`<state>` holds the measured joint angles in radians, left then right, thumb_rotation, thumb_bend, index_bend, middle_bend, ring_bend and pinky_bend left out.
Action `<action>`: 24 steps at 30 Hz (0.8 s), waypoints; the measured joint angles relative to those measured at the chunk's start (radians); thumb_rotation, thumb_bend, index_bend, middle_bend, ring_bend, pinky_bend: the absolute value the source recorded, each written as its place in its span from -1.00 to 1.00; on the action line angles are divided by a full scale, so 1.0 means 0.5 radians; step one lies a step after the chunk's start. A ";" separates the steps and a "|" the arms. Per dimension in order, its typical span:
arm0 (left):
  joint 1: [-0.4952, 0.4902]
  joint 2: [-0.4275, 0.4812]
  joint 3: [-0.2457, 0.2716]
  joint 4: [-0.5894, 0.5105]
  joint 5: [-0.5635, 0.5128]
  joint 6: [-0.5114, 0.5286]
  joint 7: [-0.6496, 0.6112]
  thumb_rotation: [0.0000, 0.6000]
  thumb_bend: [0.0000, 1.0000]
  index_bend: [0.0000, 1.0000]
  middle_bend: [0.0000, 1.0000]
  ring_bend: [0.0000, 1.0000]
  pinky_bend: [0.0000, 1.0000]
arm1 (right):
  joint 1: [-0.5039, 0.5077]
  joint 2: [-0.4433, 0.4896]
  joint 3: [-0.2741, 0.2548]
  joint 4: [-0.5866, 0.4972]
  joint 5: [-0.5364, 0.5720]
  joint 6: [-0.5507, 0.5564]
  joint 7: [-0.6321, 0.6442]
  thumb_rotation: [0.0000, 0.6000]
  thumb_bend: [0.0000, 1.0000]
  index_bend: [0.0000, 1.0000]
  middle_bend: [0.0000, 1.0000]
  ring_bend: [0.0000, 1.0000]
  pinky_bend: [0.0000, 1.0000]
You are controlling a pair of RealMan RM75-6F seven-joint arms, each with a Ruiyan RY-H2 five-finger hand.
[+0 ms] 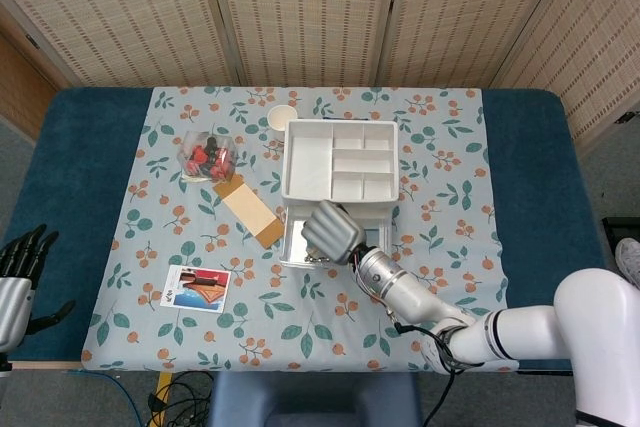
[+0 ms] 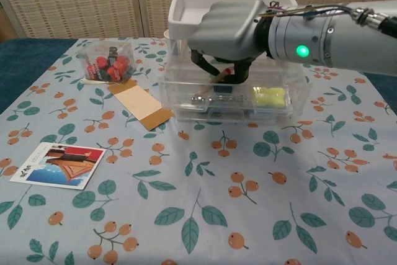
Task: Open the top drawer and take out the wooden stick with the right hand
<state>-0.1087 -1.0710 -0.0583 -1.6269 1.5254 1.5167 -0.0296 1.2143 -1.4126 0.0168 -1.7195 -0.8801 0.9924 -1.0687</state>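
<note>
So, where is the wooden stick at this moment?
In the chest view, the wooden stick sits under the right hand, between its fingers, in the open top drawer, left of a yellow item.

Woven folding screen (image 1: 310,12) in pale tan panels across 12 o'clock. Blue table (image 1: 75,207) below, draped with a floral cloth (image 1: 450,147) of orange berries and teal leaves. Grey floor (image 1: 615,172) at 3 o'clock. Even, soft light.

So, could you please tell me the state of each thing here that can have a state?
top drawer: pulled open
wooden stick: pinched by the right hand, one end in the drawer
right hand: curled over the drawer, holding the stick
left hand: idle, holding nothing
white tray: on top of the drawer unit
</note>
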 measured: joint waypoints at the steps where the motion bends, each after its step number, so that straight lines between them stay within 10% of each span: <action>1: 0.000 0.000 -0.001 0.000 0.001 0.001 0.000 1.00 -0.68 -0.94 -1.00 -1.00 -0.85 | -0.005 0.005 0.006 -0.009 -0.016 0.013 0.008 1.00 -0.18 0.17 0.87 1.00 1.00; 14: -0.012 0.004 -0.003 -0.016 0.026 0.003 0.008 1.00 -0.68 -0.94 -1.00 -1.00 -0.85 | -0.250 0.263 0.076 -0.329 -0.403 0.401 0.249 1.00 -0.13 0.19 0.88 1.00 1.00; 24: -0.041 -0.006 -0.008 -0.047 0.040 -0.023 0.058 1.00 -0.68 -0.94 -1.00 -1.00 -0.85 | -0.692 0.565 -0.068 -0.473 -0.732 0.665 0.856 1.00 -0.13 0.19 0.88 1.00 1.00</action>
<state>-0.1291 -1.0741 -0.0622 -1.6504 1.5453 1.5054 -0.0008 0.8681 -1.1300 -0.0172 -1.9558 -1.2462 1.3248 -0.6408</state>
